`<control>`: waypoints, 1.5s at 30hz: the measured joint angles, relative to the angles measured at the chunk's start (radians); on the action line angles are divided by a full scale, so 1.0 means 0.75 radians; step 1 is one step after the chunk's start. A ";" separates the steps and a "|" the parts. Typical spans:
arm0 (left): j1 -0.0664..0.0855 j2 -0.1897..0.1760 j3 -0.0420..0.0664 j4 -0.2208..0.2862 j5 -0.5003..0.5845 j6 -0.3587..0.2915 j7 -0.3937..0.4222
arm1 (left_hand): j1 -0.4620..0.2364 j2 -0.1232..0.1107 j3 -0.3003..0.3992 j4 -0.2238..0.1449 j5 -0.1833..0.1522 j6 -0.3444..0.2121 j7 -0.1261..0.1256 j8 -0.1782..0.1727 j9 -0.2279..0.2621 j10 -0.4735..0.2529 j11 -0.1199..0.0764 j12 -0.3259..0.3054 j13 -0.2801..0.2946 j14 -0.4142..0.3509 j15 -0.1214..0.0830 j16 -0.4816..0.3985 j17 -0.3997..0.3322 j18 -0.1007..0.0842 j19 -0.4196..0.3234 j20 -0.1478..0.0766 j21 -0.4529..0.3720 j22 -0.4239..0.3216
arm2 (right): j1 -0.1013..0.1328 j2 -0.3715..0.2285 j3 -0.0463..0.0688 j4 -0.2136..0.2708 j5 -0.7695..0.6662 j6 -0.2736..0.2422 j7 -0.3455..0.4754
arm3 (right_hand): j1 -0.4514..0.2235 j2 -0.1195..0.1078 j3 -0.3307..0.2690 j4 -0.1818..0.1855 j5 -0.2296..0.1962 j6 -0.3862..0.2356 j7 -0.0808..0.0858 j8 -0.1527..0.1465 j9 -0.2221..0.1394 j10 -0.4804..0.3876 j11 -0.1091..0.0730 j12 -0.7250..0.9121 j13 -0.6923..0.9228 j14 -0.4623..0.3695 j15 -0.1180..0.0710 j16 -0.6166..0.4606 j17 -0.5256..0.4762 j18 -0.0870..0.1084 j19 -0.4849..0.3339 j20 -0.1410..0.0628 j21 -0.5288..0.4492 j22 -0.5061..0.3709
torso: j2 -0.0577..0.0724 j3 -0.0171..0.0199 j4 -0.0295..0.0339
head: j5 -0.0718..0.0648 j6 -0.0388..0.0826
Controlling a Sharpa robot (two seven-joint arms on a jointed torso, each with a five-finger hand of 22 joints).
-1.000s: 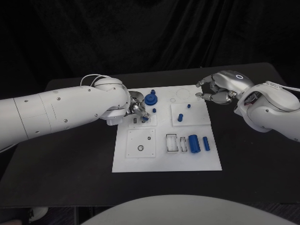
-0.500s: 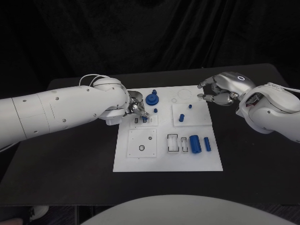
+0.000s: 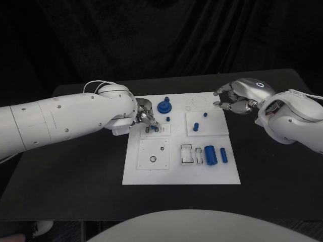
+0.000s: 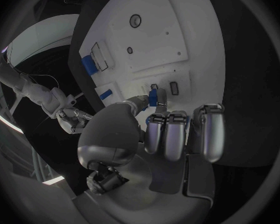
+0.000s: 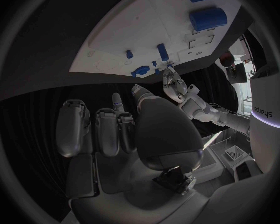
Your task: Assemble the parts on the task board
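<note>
left hand [image 3: 146,120] pinching a small blue part [image 4: 154,97], lowering it toward a slot on the task board [image 3: 182,174] for seating; right hand [image 3: 234,100] idling off the board's far corner, fingers curled, holding nothing.

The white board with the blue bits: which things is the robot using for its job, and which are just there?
For the job:
- task board
- small blue part pinched by the left hand
- blue parts on the board

Just there:
- black table
- right hand, holding nothing

White task board [image 3: 180,171] lies flat mid-table, blue parts [image 3: 210,153] lying and standing across it.
</note>
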 measured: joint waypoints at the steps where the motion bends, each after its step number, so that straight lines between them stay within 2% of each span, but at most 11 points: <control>1: -0.001 -0.001 0.000 0.001 0.000 0.000 -0.001 | -0.005 -0.005 0.003 0.003 0.000 0.000 0.000 0.000 0.001 0.000 0.000 0.000 0.000 0.000 0.000 0.000 0.000 0.000 0.000 0.000 0.000 0.000 | 0.000 0.001 0.000 0.000 0.000 0.001 0.000 | 0.000 0.000 0.000 0.000 0.000 0.000 0.000 0.000 0.000 0.000 0.000 0.000 0.000 0.000 0.000 0.000 0.000 0.000 0.000 0.000 0.000 0.000 | 0.000 0.0000 0.0000 | 0.001 0.000; 4: -0.004 -0.004 0.000 0.003 0.000 0.000 -0.002 | -0.021 -0.003 0.012 0.004 -0.046 0.000 0.000 -0.010 0.009 0.000 0.000 0.000 0.000 0.000 0.000 0.000 0.000 0.000 0.000 0.000 0.000 0.000 | 0.000 0.003 0.000 -0.001 0.000 0.004 -0.001 | 0.000 0.000 0.000 0.000 0.000 0.000 0.000 0.000 0.000 0.000 0.000 0.000 0.000 0.000 0.000 0.000 0.000 0.000 0.000 0.000 0.000 0.000 | 0.000 0.0004 -0.0012 | 0.004 0.000; 14: -0.024 -0.004 0.004 0.002 0.000 -0.010 0.004 | -0.032 -0.003 0.020 0.009 -0.075 0.000 0.000 -0.016 0.022 0.000 0.000 0.000 0.000 0.000 0.000 0.000 0.000 0.000 0.000 0.000 -0.005 0.000 | 0.000 0.003 0.000 -0.002 0.000 0.011 -0.002 | 0.000 0.000 0.000 0.000 0.005 0.000 0.000 0.000 -0.002 0.000 0.000 0.000 0.000 0.000 0.000 0.000 0.000 0.000 0.000 0.000 -0.005 0.000 | 0.001 0.0013 -0.0026 | 0.001 0.000; 21: -0.039 -0.003 0.006 -0.003 -0.001 -0.045 0.019 | -0.032 -0.003 0.020 0.009 -0.075 0.000 0.001 -0.015 0.021 0.000 0.000 0.000 0.000 0.000 0.000 0.000 0.000 0.000 0.000 0.000 -0.005 0.000 | 0.000 0.001 0.000 -0.002 0.000 0.014 -0.002 | 0.000 0.000 0.000 0.000 0.005 0.000 0.000 0.000 -0.002 0.000 0.000 0.000 0.000 0.000 0.000 0.000 0.000 0.000 0.000 0.000 -0.005 0.000 | 0.002 0.0013 -0.0029 | 0.001 0.000; 33: -0.047 -0.016 0.005 0.004 -0.001 -0.090 0.041 | -0.037 0.002 0.026 0.015 -0.075 0.007 0.007 -0.020 0.021 0.000 0.000 0.000 0.000 0.000 0.000 0.000 0.000 0.000 0.000 0.000 -0.005 0.000 | 0.000 0.000 0.000 -0.002 0.000 0.017 -0.003 | 0.000 0.000 0.004 -0.004 0.016 0.005 0.005 -0.005 -0.003 0.000 0.000 0.000 0.000 0.000 0.000 -0.006 0.000 0.000 0.000 0.000 -0.005 0.000 | 0.003 0.0006 -0.0056 | 0.004 0.000; 39: -0.051 -0.030 0.003 0.020 -0.001 -0.114 0.049 | -0.046 -0.007 0.046 0.002 -0.023 0.019 -0.005 -0.028 0.037 0.000 0.000 0.000 0.000 0.000 0.000 0.000 0.000 0.000 0.000 0.000 -0.005 0.000 | -0.001 -0.003 0.000 -0.001 0.000 0.019 -0.004 | 0.000 0.000 0.007 0.000 0.016 0.005 0.005 -0.005 -0.005 0.000 0.000 0.000 0.000 0.000 0.000 -0.006 0.000 0.000 0.000 0.000 -0.005 0.000 | 0.003 0.0006 -0.0054 | 0.002 0.000; 45: -0.054 -0.047 0.001 0.041 -0.001 -0.136 0.056 | -0.045 -0.007 0.057 -0.002 -0.004 0.026 -0.002 -0.031 0.044 0.005 -0.004 0.000 0.000 0.000 0.000 0.000 0.000 0.000 0.000 0.000 -0.005 0.000 | -0.001 -0.005 0.000 0.000 0.000 0.021 -0.005 | 0.000 0.000 0.007 0.000 0.025 0.005 0.005 -0.005 -0.006 0.000 0.000 0.000 -0.001 0.000 0.000 -0.006 0.000 0.000 0.000 0.000 -0.005 0.000 | 0.003 0.0013 -0.0046 | 0.004 0.000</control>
